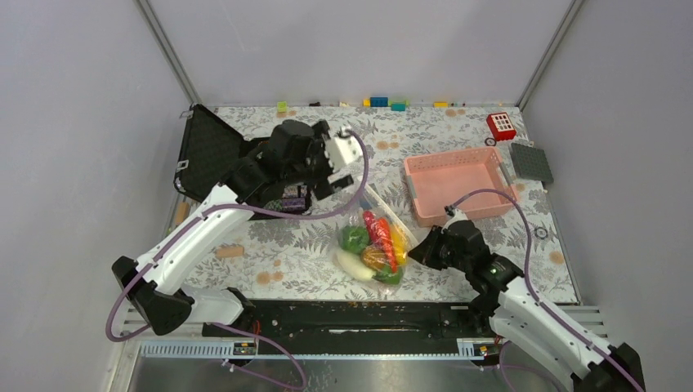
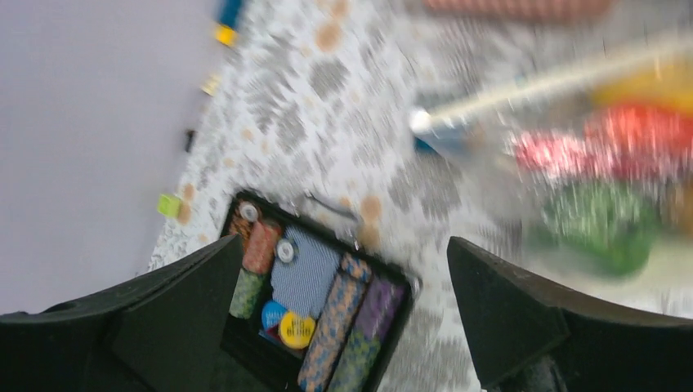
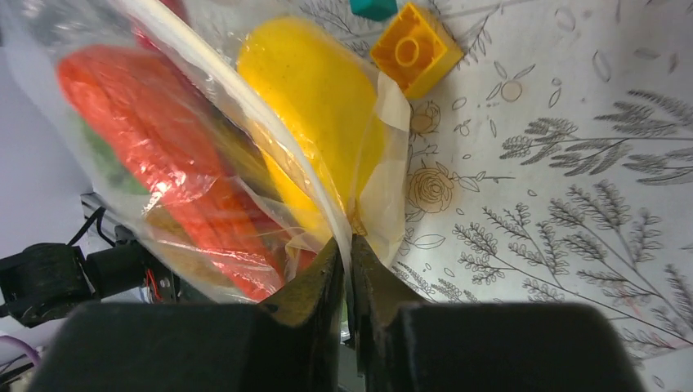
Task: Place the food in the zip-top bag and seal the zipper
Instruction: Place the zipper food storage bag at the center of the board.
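The clear zip-top bag (image 1: 372,245) lies at the table's middle front, holding a green pepper (image 1: 354,238), red chilli (image 1: 372,222), carrot (image 1: 386,242), banana (image 1: 399,242) and white radish (image 1: 353,263). My right gripper (image 1: 421,249) is shut on the bag's right edge. In the right wrist view its jaws (image 3: 350,241) pinch the whitish zipper (image 3: 270,131), with the banana (image 3: 319,106) and carrot (image 3: 155,114) just behind the plastic. My left gripper (image 1: 325,184) hovers open and empty beyond the bag's far end. Its view is blurred, and its jaws (image 2: 344,241) stand wide apart.
An open black case (image 1: 214,151) with poker chips (image 2: 327,302) lies under the left arm. The pink basket (image 1: 458,184) stands right of the bag. An orange brick (image 3: 415,47) lies close to the bag. Small bricks (image 1: 378,102) line the back wall. A grey plate (image 1: 531,162) sits at the far right.
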